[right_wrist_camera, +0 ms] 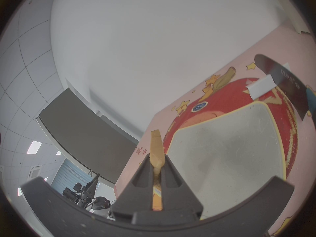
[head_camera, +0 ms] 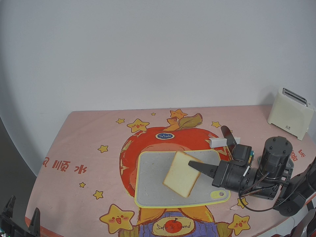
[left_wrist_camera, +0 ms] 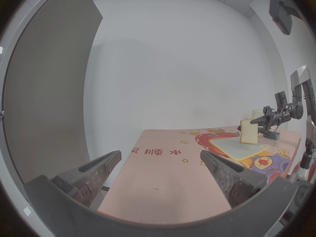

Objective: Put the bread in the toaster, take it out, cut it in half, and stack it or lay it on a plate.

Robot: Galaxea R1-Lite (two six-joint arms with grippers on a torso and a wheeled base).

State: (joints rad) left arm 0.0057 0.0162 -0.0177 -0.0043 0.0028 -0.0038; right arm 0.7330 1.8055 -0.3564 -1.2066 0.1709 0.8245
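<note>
Clamping uncut bread in right gripper over cutting board (toaster at two o'clock), with cutting and plating seemingly ahead.

A staged test room is suggested: a toaster and tabletop (covered by a cartoon cloth) are set against bare white walls.

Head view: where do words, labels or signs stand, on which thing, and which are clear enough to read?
Red characters on the tablecloth, left side: large and clear, upside down here.
Blue badge, middle of the tablecloth: small white lettering, barely clear.
Small apple at the near edge: short handwritten phrase, clear.
Toaster: dark mark on its side, too small to read.
More red characters at the right edge: partly covered, not readable.
</note>
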